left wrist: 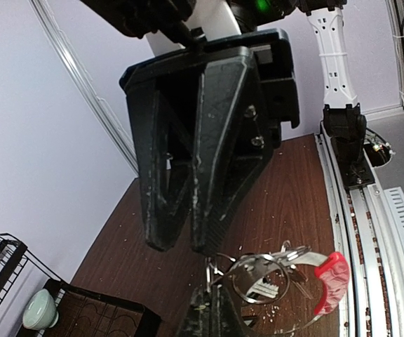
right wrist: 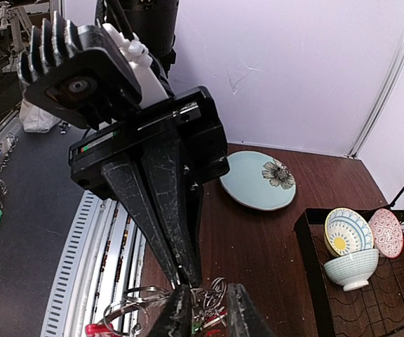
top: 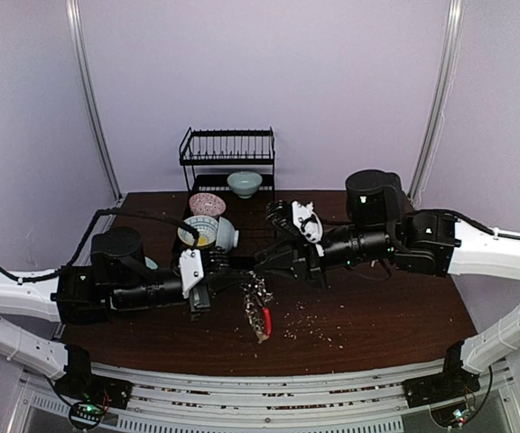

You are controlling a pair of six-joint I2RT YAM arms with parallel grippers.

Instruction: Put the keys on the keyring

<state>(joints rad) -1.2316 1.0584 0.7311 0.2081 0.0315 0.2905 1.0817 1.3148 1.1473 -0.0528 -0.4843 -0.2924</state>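
Top external view gives you both arms meeting at the centre of the frame, above the dark tabletop (top: 386,316). The left gripper (top: 229,270) reaches in from the left and the right gripper (top: 264,264) from the right, their tips almost together. The keyring (top: 258,309) hangs just below that meeting point, its red clip (top: 267,320) at the lower right of the bunch. You cannot tell whether its lower end touches the tabletop.

In your left wrist view the left gripper's fingers (left wrist: 212,316) rise as one dark wedge from the bottom edge, clenched on the wire rings. The keys (left wrist: 268,284) fan out to the right of them. The right gripper's fingers (left wrist: 223,140) come down from the top of that frame, with only a slim gap at the tips, just above the rings.

In the right wrist view, keys sit between its two fingers at the bottom edge, but it is not gripping them. At upper centre of the top view, a dish rack (top: 228,149) holds a pale bowl (top: 244,183).
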